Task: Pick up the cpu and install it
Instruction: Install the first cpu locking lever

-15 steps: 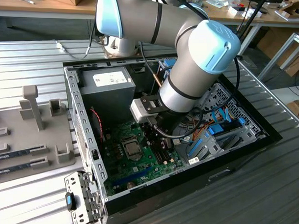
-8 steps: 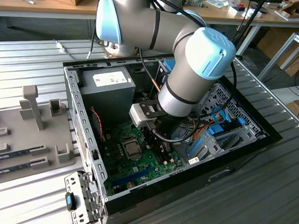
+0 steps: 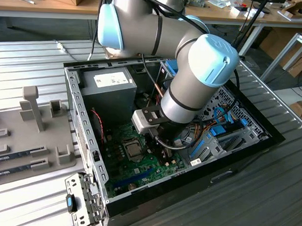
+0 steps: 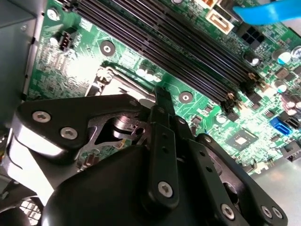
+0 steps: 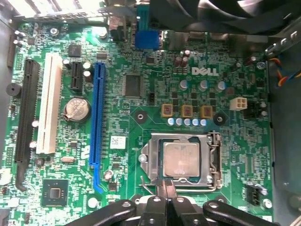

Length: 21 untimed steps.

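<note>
Ribbed metal bench (image 3: 267, 196) carries an open black PC case (image 3: 249, 146), lying on its side; wooden desks with clutter run behind it. Grey moulded tray (image 3: 36, 138) sits on the bench at the exterior view's left, just beside the case, with dark memory sticks (image 3: 18, 155) in its slots.

Arm (image 3: 192, 79) reaches down into the case, over the green motherboard (image 3: 154, 162). Gripper (image 5: 165, 188) is low over the board, right at the edge of the CPU socket (image 5: 181, 160). Jaws look pressed together: in the first wrist view the two fingertips meet with no gap and nothing between them. Tips sit at the socket frame's edge; actual contact I cannot tell. In the second wrist view the gripper body (image 4: 160, 179) hides most of the socket.

cpu (image 5: 181, 158): seated flat in the socket, silvery top up, metal frame around it, in the middle of the board. Also visible in the exterior view as a grey square (image 3: 134, 150), just beside the gripper.

Case contents:
- grey power-supply box (image 3: 109, 89) at the far corner
- motherboard on the floor of the case
- blue expansion slot (image 5: 98, 117) and white slot (image 5: 49, 103) side by side, well apart from the socket
- coin cell (image 5: 76, 108) between those two slots
- row of empty dark memory slots (image 4: 164, 47) beside the socket
- blue drive brackets (image 3: 220, 130) and cables at the exterior view's right end
</note>
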{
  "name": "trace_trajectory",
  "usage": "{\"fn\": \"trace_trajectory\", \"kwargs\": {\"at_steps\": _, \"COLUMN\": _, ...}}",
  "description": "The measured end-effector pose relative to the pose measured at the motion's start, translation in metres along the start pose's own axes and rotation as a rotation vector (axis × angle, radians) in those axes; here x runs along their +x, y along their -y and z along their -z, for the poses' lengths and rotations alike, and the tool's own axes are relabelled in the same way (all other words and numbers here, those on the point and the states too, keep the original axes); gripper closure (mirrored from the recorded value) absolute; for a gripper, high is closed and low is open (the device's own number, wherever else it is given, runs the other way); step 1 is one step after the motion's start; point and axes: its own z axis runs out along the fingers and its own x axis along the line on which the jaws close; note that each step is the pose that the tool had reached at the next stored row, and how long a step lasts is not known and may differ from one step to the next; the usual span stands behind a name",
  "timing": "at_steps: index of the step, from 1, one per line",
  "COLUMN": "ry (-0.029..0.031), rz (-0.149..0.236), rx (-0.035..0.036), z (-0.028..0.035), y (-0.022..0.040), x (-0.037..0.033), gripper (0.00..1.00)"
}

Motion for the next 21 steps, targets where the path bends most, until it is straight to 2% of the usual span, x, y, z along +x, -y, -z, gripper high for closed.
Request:
{"fn": "trace_trajectory", "kwargs": {"at_steps": 4, "ry": -0.0039, "rz": -0.001, "rx": -0.0001, "z": -0.001, "y": -0.0002, "x": 0.0056, "gripper": 0.89}}
{"fn": "trace_trajectory", "kwargs": {"at_steps": 12, "ry": -0.0052, "rz": -0.001, "rx": -0.0002, "z": -0.0015, "y": 0.0003, "x": 0.0067, "gripper": 0.89}}
{"fn": "trace_trajectory", "kwargs": {"at_steps": 14, "ry": -0.0066, "rz": -0.001, "rx": -0.0001, "z": -0.0015, "y": 0.002, "x": 0.0067, "gripper": 0.89}}
{"fn": "trace_trajectory", "kwargs": {"at_steps": 18, "ry": -0.0149, "rz": -0.002, "rx": -0.0007, "z": -0.0011, "y": 0.0079, "x": 0.0071, "gripper": 0.89}}
{"fn": "trace_trajectory", "kwargs": {"at_steps": 21, "ry": -0.0274, "rz": -0.004, "rx": -0.0012, "z": -0.0018, "y": 0.012, "x": 0.0073, "gripper": 0.89}}
